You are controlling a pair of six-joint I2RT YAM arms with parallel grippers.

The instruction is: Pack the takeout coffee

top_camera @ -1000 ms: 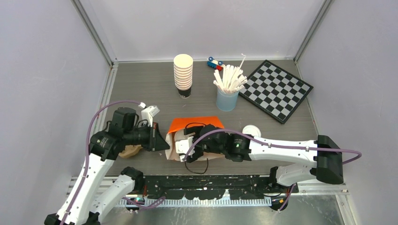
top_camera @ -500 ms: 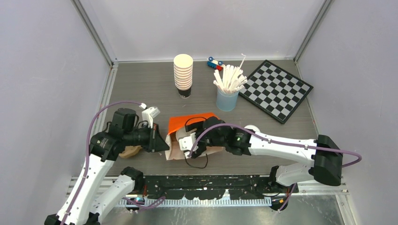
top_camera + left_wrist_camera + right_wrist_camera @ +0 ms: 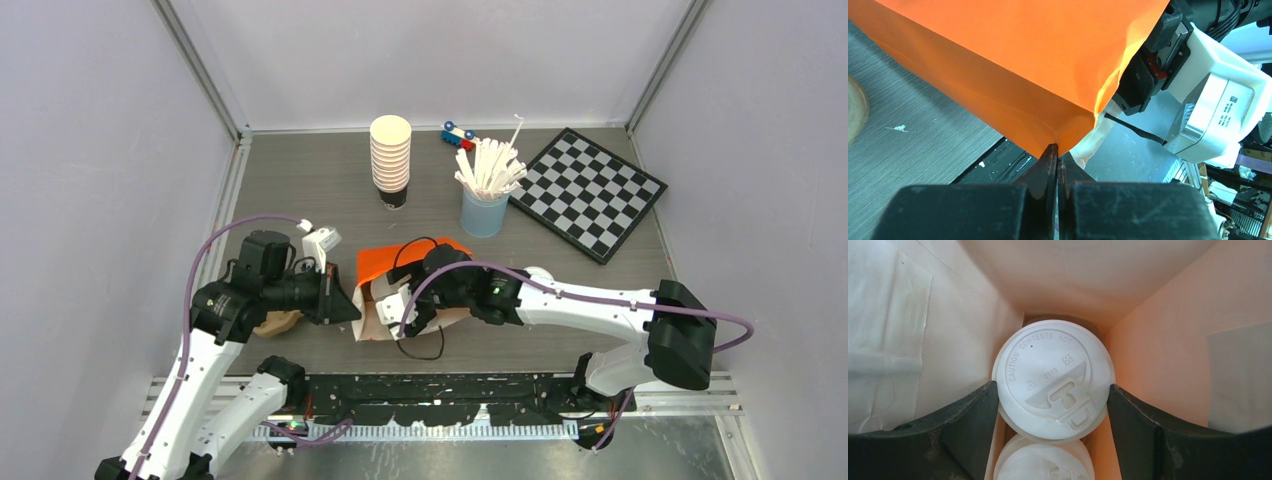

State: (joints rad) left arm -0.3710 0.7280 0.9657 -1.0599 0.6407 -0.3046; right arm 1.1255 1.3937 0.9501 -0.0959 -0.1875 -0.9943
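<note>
An orange paper bag (image 3: 400, 262) with a white lining lies on its side mid-table, mouth toward the near edge. My left gripper (image 3: 352, 312) is shut on a corner of the bag's rim (image 3: 1068, 135), its tips (image 3: 1057, 149) pinched together on the paper. My right gripper (image 3: 390, 305) reaches into the bag. In the right wrist view, one takeout coffee with a white sip lid (image 3: 1050, 377) sits between the right gripper (image 3: 1051, 386), both fingers against its lid. A second lidded coffee (image 3: 1045, 462) lies just below it, partly cut off by the frame edge.
At the back stand a stack of lidless cream cups (image 3: 390, 150), a light-blue cup of white sticks (image 3: 485, 210), a small toy car (image 3: 458, 134) and a checkerboard (image 3: 588, 192). A tan object (image 3: 278, 322) lies under the left arm. A black cord (image 3: 420, 350) loops near the front rail.
My right arm has moved and turned slightly, and the bag has shifted a little. The left arm keeps its pinch and has not moved.
</note>
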